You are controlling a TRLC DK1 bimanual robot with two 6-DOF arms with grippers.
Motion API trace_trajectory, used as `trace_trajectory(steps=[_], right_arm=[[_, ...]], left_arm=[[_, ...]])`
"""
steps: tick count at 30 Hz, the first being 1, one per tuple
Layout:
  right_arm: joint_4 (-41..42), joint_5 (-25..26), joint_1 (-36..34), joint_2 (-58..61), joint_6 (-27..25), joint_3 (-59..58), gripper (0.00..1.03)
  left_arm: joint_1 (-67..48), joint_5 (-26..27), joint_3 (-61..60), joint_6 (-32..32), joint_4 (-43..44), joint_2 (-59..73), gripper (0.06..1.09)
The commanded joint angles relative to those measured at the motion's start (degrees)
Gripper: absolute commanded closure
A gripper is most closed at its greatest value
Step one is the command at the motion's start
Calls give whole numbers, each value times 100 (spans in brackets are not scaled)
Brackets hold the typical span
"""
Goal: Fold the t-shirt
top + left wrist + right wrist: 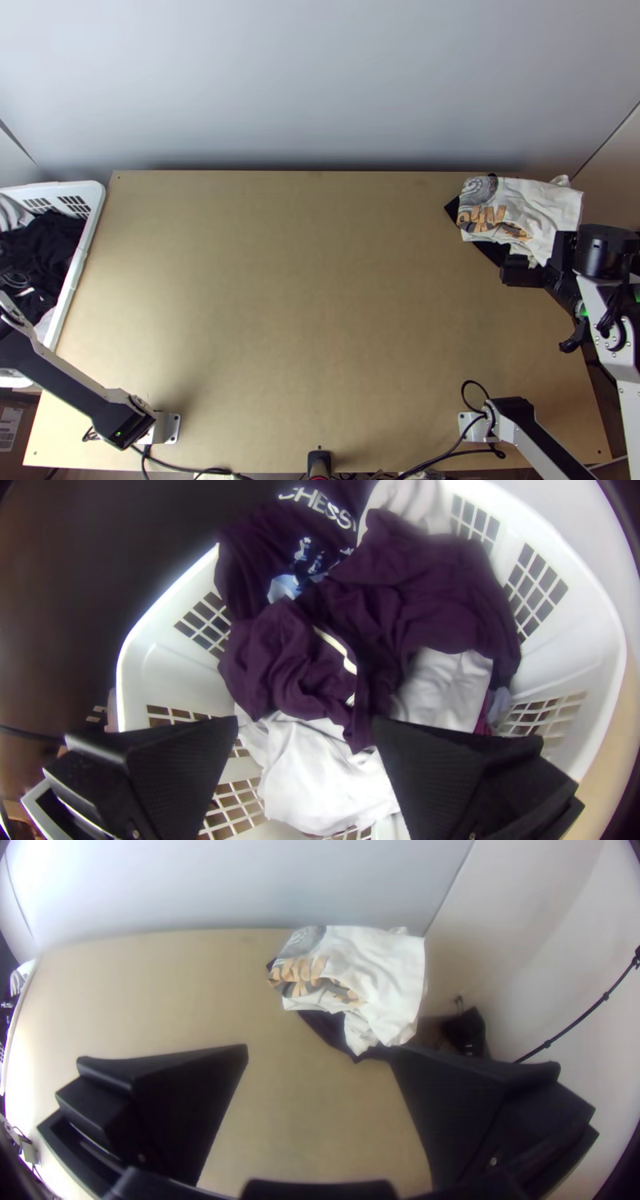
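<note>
Handling, basket side: the garments in the white basket (167, 673) are found heaped and unfolded. The purple garment (440, 600) is judged light, limp and liable to drag its neighbours if lifted; a raised ridge is best pinched, and one layer at a time. Whether another shirt is to be drawn from this heap cannot be established.

Handling, far side: the white printed t-shirt (380, 967) is noted at the far right corner of the tabletop (304, 304), lying on a dark cloth (330, 1030). It is gathered into a compact, layered bundle, with loose material spilling at its near edge. It is assessed as soft, light and not fragile, with no stiffness by which a shape might be kept. If refolding is required, hold should be taken at two corners of the near edge, clear of the dark cloth, which could otherwise be caught along with it.

Tool, left: the left tool (305, 721) is observed over the basket, its fingers set wide apart and nothing gripped. Contact with the garments below cannot be confirmed.

Tool, right: the right tool (320, 1052) is observed at the right side of the tabletop, near the t-shirt. Its fingers are well parted, and no cloth is held between them.
</note>
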Motion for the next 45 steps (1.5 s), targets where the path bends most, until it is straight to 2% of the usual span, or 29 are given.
trace_trajectory(steps=[1, 3, 6, 17, 25, 30, 34, 39, 45], right_arm=[[-534, -358, -73, 264, -40, 311, 4], [-613, -736, -205, 273, -40, 382, 4], [-631, -1184, -284, 194, -40, 364, 4], [-683, -1465, -390, 256, -22, 303, 4], [-692, -1544, -407, 308, -22, 241, 4], [-710, -1615, -425, 291, -14, 153, 4], [-736, -1641, -425, 300, -22, 188, 4], [-736, -1685, -416, 300, -22, 162, 4], [-727, -1747, -407, 317, -14, 179, 4]], left_arm=[[-63, 91, 300, -110, 337, 880, 11], [-80, 109, 520, -180, 310, 1170, 11], [-28, 416, 722, -330, 275, 1460, 10], [-72, 478, 907, -611, 205, 2102, 11], [-36, 469, 950, -769, 275, 2198, 48], [25, 443, 1126, -743, 284, 2356, 79], [43, 170, 1170, -725, 293, 2409, 104], [78, 293, 1197, -971, -50, 2031, 105], [174, 1278, 1205, -1174, -199, 1152, 105]])
